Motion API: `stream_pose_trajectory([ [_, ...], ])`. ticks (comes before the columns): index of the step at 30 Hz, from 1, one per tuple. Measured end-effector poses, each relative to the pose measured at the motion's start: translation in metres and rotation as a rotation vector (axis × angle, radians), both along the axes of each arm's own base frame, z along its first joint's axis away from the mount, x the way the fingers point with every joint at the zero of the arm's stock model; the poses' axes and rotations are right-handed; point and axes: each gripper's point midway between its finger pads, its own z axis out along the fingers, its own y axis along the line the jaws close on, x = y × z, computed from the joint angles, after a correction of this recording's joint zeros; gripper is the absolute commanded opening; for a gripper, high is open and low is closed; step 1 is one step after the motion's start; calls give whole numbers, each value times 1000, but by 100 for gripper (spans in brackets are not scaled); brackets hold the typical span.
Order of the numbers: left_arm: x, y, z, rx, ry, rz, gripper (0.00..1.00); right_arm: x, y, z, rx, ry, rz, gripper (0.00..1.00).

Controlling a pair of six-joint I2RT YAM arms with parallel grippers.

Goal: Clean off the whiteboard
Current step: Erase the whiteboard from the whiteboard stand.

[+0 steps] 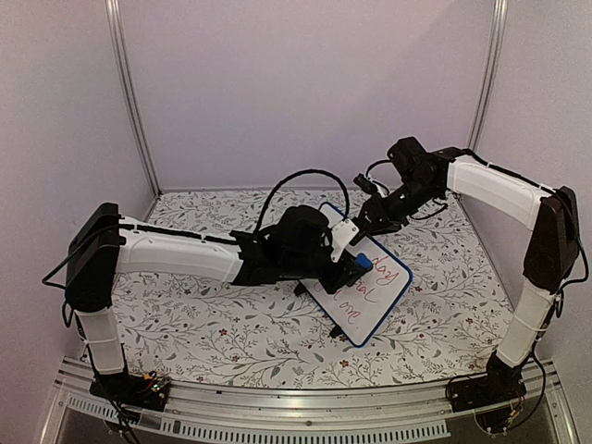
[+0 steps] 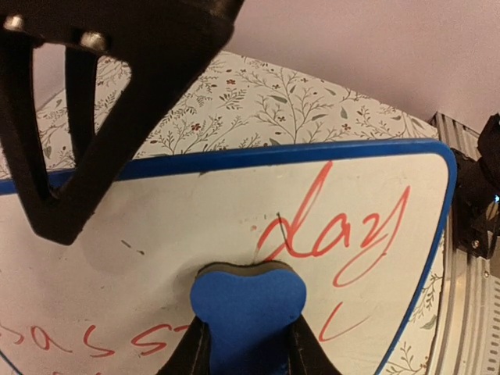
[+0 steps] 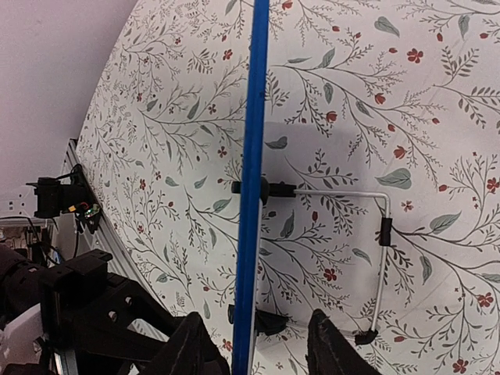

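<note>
The whiteboard (image 1: 375, 298), blue-framed with red handwriting, stands tilted on the floral cloth at centre right. My left gripper (image 1: 350, 270) is shut on a blue eraser (image 1: 363, 262) and presses it flat on the board face. In the left wrist view the eraser (image 2: 247, 308) sits between "day" and other red letters on the whiteboard (image 2: 195, 211). My right gripper (image 1: 376, 220) is at the board's far upper edge. In the right wrist view its fingers (image 3: 191, 348) straddle the whiteboard's blue frame (image 3: 254, 156) with gaps on both sides, and the gripper (image 3: 254, 337) is open.
A wire stand (image 3: 381, 258) with black clips props the board from behind. Black feet (image 1: 338, 330) rest on the cloth. Pale walls with metal posts (image 1: 129, 102) enclose the table, and an aluminium rail (image 1: 296, 407) runs along the near edge.
</note>
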Motion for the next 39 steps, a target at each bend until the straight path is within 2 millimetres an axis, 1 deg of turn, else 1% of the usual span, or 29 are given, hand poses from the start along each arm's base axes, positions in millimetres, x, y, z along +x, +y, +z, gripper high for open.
stream_pose_trajectory([
  [7,0,0,-1,-3,2,2,0,-3,3,-1,2,5,12,24],
  [12,0,0,-1,-3,2,2,0,-4,5,-1,4,4,20,8],
  [15,0,0,-1,-3,2,3,0,-5,6,-1,8,14,14,0],
  [29,1,-2,3,-14,-1,3,0,-5,8,1,14,23,5,0],
  [30,1,-3,5,-17,-4,3,0,-5,7,1,12,26,0,0],
  [37,11,-21,38,-77,-57,-6,0,-3,6,-1,3,37,-30,0],
  [39,13,-25,39,-84,-62,-7,0,-3,6,-1,3,40,-34,0],
])
